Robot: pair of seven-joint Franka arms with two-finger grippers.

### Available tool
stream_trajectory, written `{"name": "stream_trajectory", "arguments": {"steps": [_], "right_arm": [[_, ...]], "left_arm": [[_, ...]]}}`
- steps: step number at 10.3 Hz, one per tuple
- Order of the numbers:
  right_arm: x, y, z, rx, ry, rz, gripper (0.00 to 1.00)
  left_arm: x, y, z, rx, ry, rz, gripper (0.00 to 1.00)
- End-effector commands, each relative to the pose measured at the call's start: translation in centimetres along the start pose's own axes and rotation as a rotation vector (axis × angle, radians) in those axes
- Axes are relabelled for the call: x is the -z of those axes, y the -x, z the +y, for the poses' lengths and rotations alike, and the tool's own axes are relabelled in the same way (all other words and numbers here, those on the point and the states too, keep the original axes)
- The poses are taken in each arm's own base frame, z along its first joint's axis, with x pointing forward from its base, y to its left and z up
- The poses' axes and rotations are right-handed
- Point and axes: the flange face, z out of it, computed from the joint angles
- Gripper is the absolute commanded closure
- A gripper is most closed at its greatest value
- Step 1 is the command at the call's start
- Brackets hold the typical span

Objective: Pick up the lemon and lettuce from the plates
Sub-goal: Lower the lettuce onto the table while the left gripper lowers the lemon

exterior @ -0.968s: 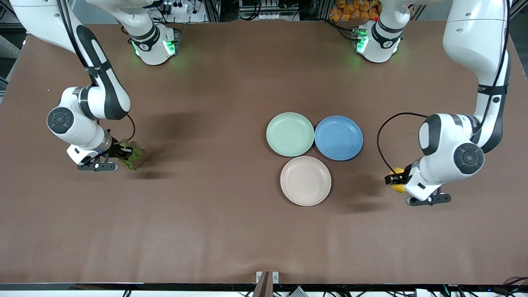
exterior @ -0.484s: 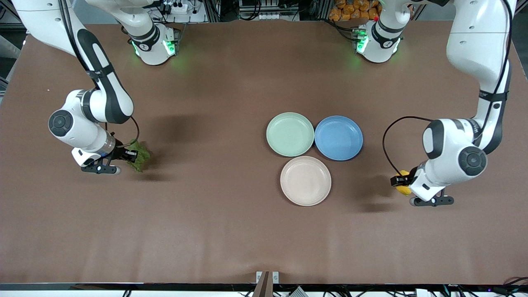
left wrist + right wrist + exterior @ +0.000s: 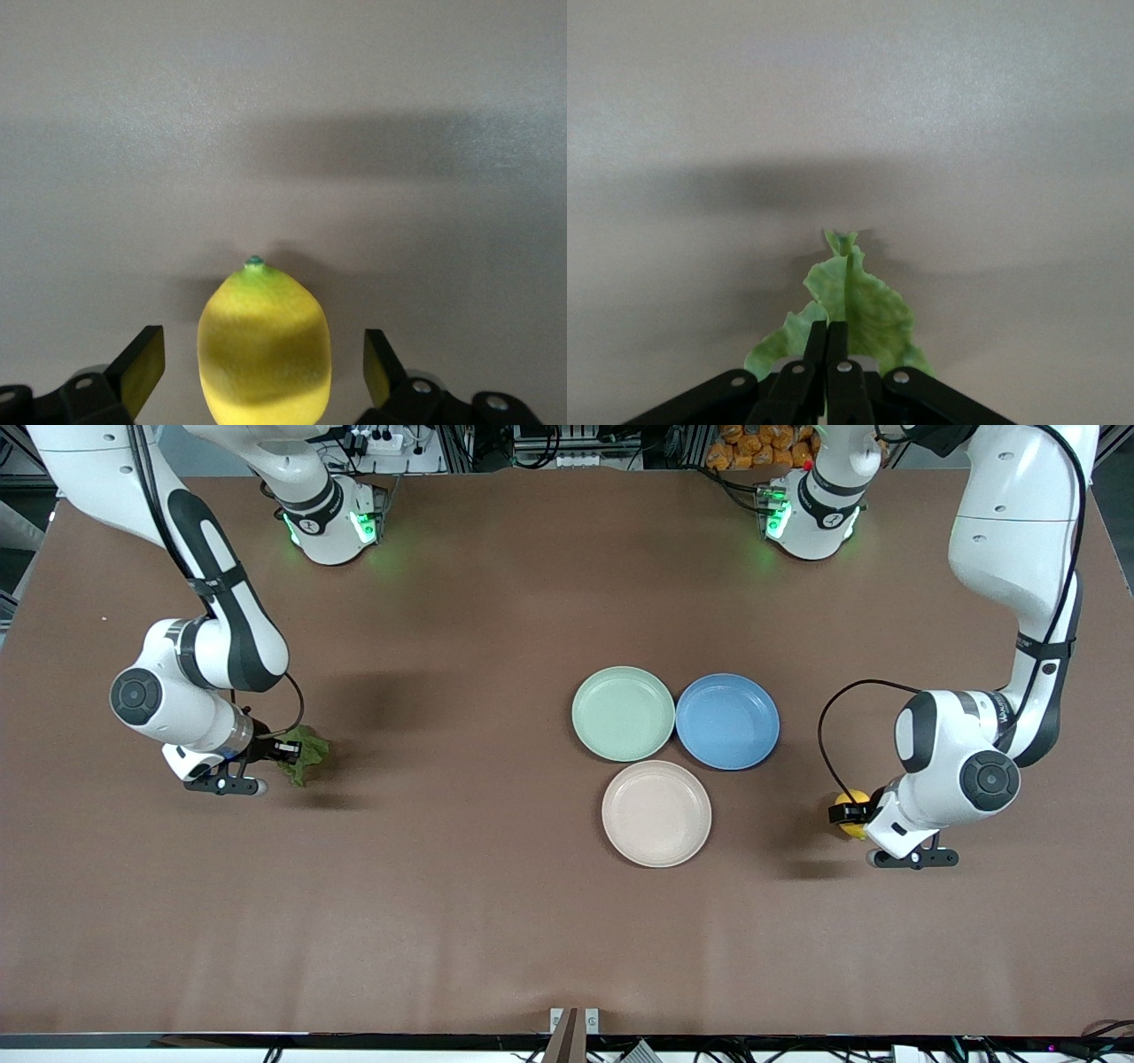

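The yellow lemon (image 3: pixel 264 341) sits between the open fingers of my left gripper (image 3: pixel 264 354), with a gap on each side. It seems to rest on the brown table. In the front view the lemon (image 3: pixel 853 830) and left gripper (image 3: pixel 850 815) are toward the left arm's end, apart from the plates. My right gripper (image 3: pixel 837 332) is shut on the green lettuce (image 3: pixel 868 305), low over the table toward the right arm's end (image 3: pixel 288 755). The lettuce (image 3: pixel 308 748) sticks out past the fingertips. The mint green plate (image 3: pixel 623 713) and the beige plate (image 3: pixel 656 813) hold nothing.
A blue plate (image 3: pixel 727 720) with nothing on it touches the mint plate, on the side toward the left arm's end. The beige plate lies nearer the front camera than both. Both arm bases stand along the table's back edge.
My right gripper has carried the lettuce a little toward the plates. My left hand has shifted slightly back toward the plates with the lemon.
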Motion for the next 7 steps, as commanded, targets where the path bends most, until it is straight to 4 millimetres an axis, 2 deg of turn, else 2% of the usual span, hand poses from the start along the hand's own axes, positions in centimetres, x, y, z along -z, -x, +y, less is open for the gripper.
{"name": "stream_trajectory", "arguments": {"steps": [1, 3, 4, 5, 7], "right_arm": [[2.4, -1.4, -1.0, 0.013, -0.015, 0.033, 0.0], [7.0, -2.3, -0.5, 0.006, -0.017, 0.107, 0.0], [9.3, -2.4, -0.6, 0.007, -0.022, 0.128, 0.0], [11.7, -2.7, -0.1, -0.002, -0.026, 0.15, 0.0], [16.9, -2.2, -0.2, 0.018, -0.032, 0.141, 0.0]], "left_arm": [[1.8, 0.4, -1.0, -0.008, -0.01, 0.022, 0.0], [3.8, 2.4, -1.3, 0.004, -0.002, 0.025, 0.0], [4.8, 3.5, -2.2, 0.016, -0.001, 0.026, 0.0], [5.8, 5.2, -2.3, 0.019, 0.0, 0.024, 0.0], [8.2, 8.3, -2.3, 0.025, 0.004, 0.052, 0.0]]}}
